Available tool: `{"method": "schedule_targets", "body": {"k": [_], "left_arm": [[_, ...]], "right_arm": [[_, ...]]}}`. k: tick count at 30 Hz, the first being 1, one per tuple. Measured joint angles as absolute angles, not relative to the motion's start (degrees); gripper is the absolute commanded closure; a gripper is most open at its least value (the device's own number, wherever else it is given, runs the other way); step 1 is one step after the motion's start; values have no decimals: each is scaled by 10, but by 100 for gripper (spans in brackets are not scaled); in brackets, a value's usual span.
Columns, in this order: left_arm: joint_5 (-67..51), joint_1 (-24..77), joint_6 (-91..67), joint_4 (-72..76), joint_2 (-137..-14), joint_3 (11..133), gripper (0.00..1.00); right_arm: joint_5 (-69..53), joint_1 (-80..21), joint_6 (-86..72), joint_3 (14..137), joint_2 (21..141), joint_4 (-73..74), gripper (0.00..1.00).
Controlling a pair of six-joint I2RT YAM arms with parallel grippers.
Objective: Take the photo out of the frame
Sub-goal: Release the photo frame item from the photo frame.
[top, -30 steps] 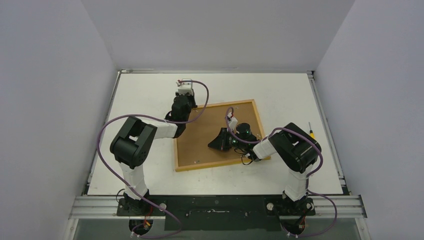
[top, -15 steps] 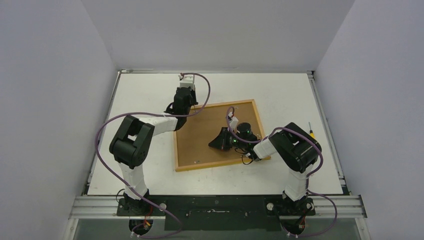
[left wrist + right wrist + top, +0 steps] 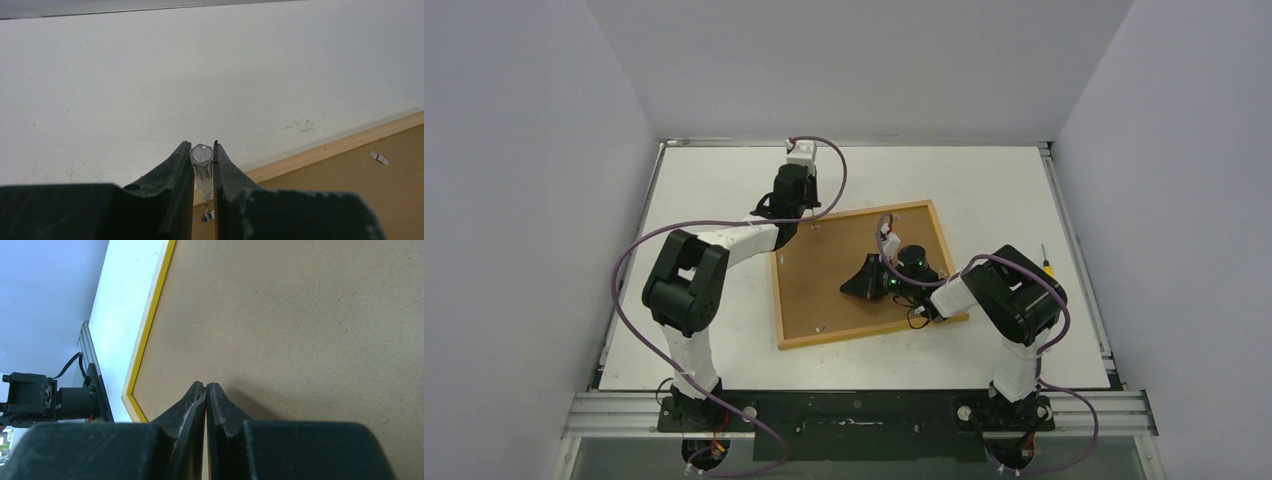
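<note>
Left gripper [image 3: 201, 147], right gripper [image 3: 206, 386], both closed.

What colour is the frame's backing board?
Plain brown; the frame shows it best in the right wrist view.

The frame [image 3: 824, 290] has a matt, finely speckled brown fibreboard back, a pale bare-wood rim and a smooth yellow painted edge. Its small tabs [image 3: 379, 158] are shiny metal. The table [image 3: 150, 75] is matt white and faintly scuffed. The rod [image 3: 202, 167] is clear glossy plastic.

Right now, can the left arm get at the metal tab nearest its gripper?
Probably yes. The left gripper, shut on a clear tool, hangs just above that tab on the frame; nothing lies between them.
</note>
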State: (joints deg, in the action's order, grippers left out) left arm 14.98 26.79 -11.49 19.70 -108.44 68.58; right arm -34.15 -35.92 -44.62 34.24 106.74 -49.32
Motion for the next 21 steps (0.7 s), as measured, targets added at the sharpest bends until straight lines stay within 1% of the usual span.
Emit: {"method": "schedule_targets", "body": {"k": [4, 11, 21], "left_arm": [[140, 263, -124, 173, -1087, 699, 100], [113, 246, -149, 97, -1109, 757, 100], [107, 242, -159, 55, -1125, 791, 100]], "right_arm": [[-342, -359, -447, 342, 1068, -494, 95], [-345, -359, -448, 342, 1082, -498, 95], [-346, -356, -449, 342, 1085, -499, 95]]}}
